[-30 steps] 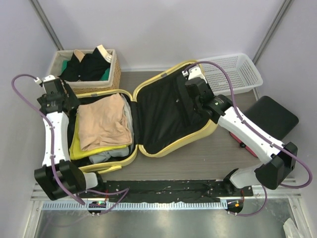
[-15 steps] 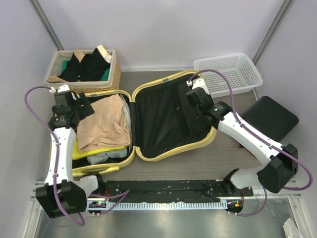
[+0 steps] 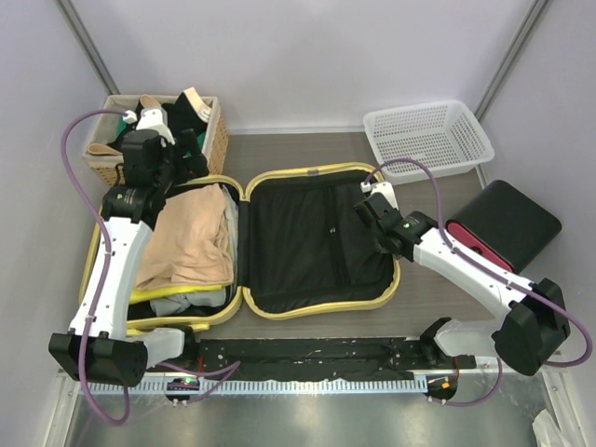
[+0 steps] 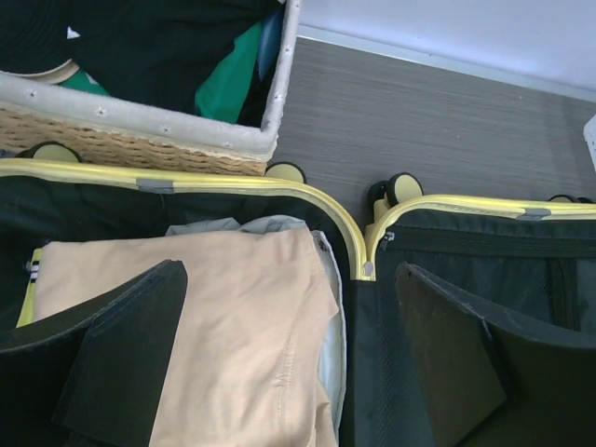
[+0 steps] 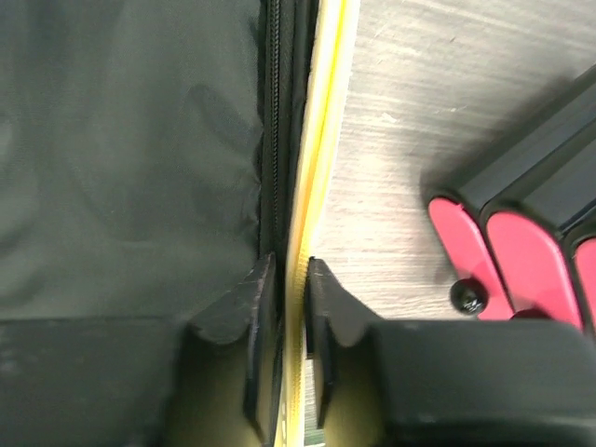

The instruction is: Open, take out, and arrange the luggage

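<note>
The pale-yellow luggage lies open flat, both halves side by side. Its left half holds a folded tan garment over yellow and grey clothes. Its right half shows only black lining. My left gripper hovers open and empty over the far edge of the left half. In the left wrist view its jaws stand wide apart above the tan garment and the hinge. My right gripper is shut on the lid's yellow rim at the right side, one finger inside, one outside.
A wicker basket of dark clothes stands at the back left, just behind the luggage. A white plastic basket is at the back right. A black box with red cylinders sits right of the lid.
The lid has come down from tilted to lying flat, my right gripper going down with its rim. My left arm has swung from the left side to the far edge near the wicker basket.
</note>
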`<move>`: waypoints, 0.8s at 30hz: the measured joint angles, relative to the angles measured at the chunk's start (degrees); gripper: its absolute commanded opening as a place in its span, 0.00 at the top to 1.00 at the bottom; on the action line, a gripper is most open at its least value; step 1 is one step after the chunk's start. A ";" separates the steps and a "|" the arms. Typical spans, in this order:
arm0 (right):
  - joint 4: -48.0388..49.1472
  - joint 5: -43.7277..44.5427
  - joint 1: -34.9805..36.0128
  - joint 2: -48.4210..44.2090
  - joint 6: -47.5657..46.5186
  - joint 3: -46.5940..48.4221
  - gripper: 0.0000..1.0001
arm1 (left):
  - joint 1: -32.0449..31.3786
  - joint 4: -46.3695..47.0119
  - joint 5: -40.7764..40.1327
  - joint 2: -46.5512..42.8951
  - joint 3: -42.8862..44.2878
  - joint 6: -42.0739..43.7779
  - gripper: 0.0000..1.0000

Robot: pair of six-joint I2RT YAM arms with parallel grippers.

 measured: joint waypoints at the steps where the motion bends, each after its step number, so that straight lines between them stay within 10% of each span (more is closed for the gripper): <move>1: -0.15 -0.26 0.04 -0.48 0.66 -0.33 0.70 | -0.09 0.17 0.31 0.04 0.15 0.04 0.00; 5: -0.48 -1.99 0.24 -1.70 2.23 -1.22 0.26 | -0.13 0.31 1.42 0.02 -0.37 0.20 0.00; 10: 1.20 -6.51 1.44 -5.05 2.14 -1.25 0.04 | -0.13 0.59 2.29 -1.20 -3.89 0.79 0.00; 24: 8.48 0.00 1.66 -6.47 -2.99 3.72 0.06 | -0.13 0.68 4.13 -1.57 -5.01 1.22 0.00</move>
